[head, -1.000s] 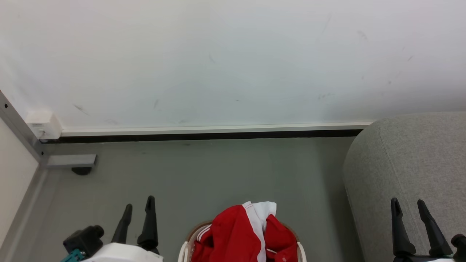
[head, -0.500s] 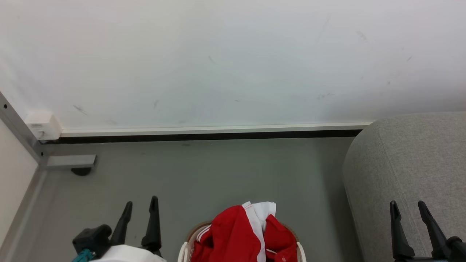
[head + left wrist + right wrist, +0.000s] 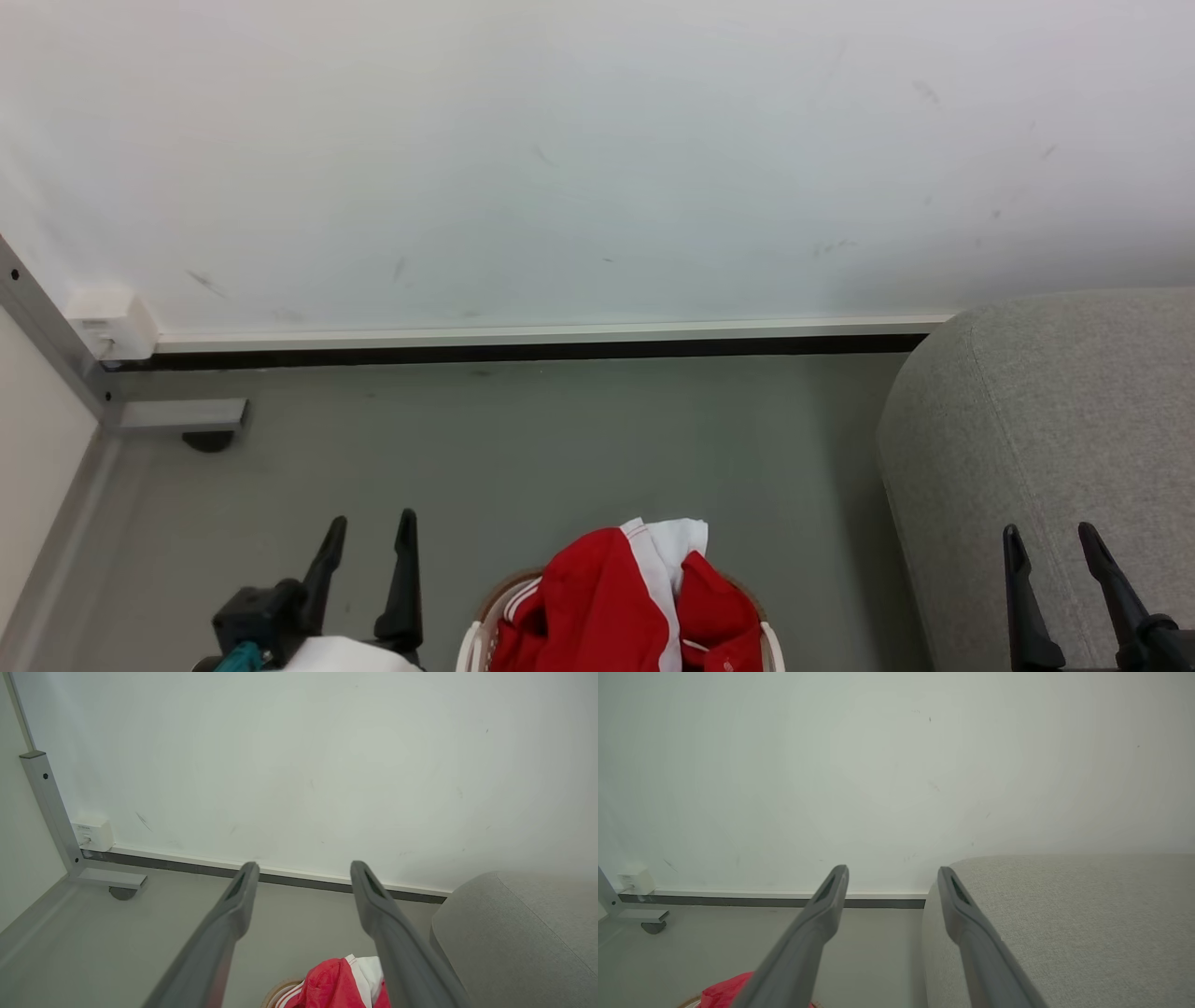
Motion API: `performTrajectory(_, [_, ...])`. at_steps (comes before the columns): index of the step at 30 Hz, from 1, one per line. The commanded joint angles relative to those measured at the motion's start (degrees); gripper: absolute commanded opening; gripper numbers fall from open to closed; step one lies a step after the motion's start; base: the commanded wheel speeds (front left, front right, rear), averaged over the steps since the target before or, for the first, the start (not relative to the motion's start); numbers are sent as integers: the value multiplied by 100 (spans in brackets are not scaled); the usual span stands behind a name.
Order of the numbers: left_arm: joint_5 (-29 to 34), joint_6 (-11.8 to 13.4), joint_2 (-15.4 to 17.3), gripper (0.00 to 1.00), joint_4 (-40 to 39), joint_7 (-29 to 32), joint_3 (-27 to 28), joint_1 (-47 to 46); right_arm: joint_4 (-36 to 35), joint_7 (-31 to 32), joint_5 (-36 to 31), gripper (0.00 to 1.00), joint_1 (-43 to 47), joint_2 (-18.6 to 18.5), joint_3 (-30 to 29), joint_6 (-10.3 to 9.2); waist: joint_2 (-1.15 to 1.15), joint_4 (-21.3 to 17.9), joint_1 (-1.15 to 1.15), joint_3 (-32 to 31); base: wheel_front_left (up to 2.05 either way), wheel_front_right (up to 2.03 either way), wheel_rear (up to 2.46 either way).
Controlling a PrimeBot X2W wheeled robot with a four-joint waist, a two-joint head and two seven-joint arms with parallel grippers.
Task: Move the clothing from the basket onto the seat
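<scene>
Head view: the clothing [image 3: 621, 602] lies heaped in the basket [image 3: 470, 644], near centre, with the seat [image 3: 1055, 420] to its right. Left gripper [image 3: 372, 519] and right gripper [image 3: 1047, 530] hover spread and empty. No garment is lifted yet; next, seemingly, one must descend and pinch the fabric.

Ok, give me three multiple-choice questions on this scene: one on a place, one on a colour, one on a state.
1. The seat stands on which side of the basket?
A) the robot's left
B) the robot's right
C) behind it, against the wall
2. The clothing is mainly:
A) blue
B) red with white
C) green
3. The left pincer is:
A) open and empty
B) shut on the clothing
C) shut on the basket
Answers:
1 B, the grey seat lies at the head view's right, the basket bottom middle.
2 B, red fabric with a white panel.
3 A, its jaws stand apart, nothing between them.
</scene>
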Motion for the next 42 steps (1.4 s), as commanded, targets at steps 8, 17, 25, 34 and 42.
performTrajectory(8, [382, -15, 52, 100, 54, -141, -65, 24, 20, -89, -415, 100, 76, 38, -137, -12, 0, 29, 0, -30, 0, 0, 0])
performTrajectory(17, [633, -22, 54, 100, 99, -217, -125, 33, 8, -125, -796, 100, 119, 91, -171, -13, 0, 47, 0, -17, 0, 0, 0])
performTrajectory(25, [772, -40, 53, 100, 124, -259, -121, 28, 7, -142, -901, 100, 116, 107, -162, -14, 0, 22, 0, 12, 0, 0, 0])
performTrajectory(34, [673, -53, 53, 100, 124, -258, -135, -21, -7, -142, -823, 100, 26, 106, -119, -14, 0, -69, 0, 103, 0, 0, 0])
performTrajectory(42, [627, -148, 52, 100, 179, -255, -244, -182, -85, -142, -798, 100, -132, 104, -72, -14, 0, -208, 0, 378, 0, 0, 0])
